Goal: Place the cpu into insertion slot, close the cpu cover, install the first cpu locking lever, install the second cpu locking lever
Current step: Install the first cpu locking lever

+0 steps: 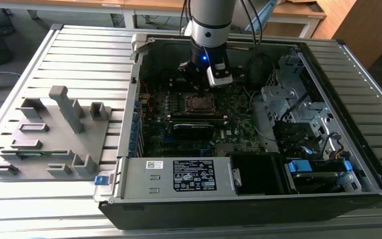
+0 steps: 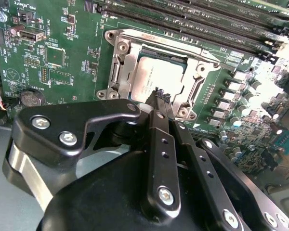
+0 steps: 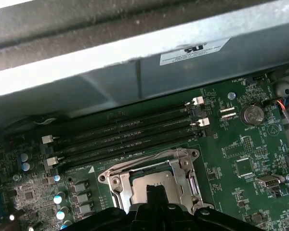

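Open computer case (image 1: 350, 164) lying on a slatted desk (image 1: 18, 64), with the arm reaching down into it from above. The pincer (image 2: 160, 96) hangs just over the insertion slot (image 2: 116, 72) on the green motherboard (image 2: 58, 57) — its two black fingers (image 2: 156, 130) drawn narrow, tips close together and holding nothing. The cpu (image 2: 156, 74) lies flat in the slot, grey metal top showing. The cpu cover (image 2: 159, 43) appears folded down around the chip; its silver frame borders the chip in both wrist views. Long black memory slots (image 3: 125, 134) run just beside the socket. In the exterior view, a grey moulded fixture tray (image 1: 51, 134) lies on the desk at the exterior view's left, close beside the case.
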`<move>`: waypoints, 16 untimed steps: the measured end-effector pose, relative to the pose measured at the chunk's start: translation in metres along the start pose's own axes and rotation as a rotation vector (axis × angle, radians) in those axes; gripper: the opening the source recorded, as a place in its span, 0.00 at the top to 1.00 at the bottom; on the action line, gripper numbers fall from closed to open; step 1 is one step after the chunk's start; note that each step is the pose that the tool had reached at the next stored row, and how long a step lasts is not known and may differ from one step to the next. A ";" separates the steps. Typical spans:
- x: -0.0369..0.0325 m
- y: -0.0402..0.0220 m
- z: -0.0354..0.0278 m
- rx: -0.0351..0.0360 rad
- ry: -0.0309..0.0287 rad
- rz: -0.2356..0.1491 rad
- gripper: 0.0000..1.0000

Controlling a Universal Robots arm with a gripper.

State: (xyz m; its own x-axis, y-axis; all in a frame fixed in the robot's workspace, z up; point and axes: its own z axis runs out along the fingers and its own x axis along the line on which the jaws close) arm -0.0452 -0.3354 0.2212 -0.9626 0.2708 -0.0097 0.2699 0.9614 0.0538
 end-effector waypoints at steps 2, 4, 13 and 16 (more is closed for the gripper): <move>-0.0001 0.0000 0.0000 0.0001 0.0000 -0.001 0.89; -0.0009 0.0002 0.0001 0.0001 0.0003 -0.007 0.89; -0.0057 0.0006 0.0025 0.0004 0.0033 -0.065 0.89; -0.0057 -0.0006 0.0028 0.0020 0.0034 -0.077 0.89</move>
State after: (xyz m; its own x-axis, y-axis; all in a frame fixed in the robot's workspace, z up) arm -0.0398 -0.3374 0.2184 -0.9806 0.1957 -0.0103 0.1949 0.9795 0.0510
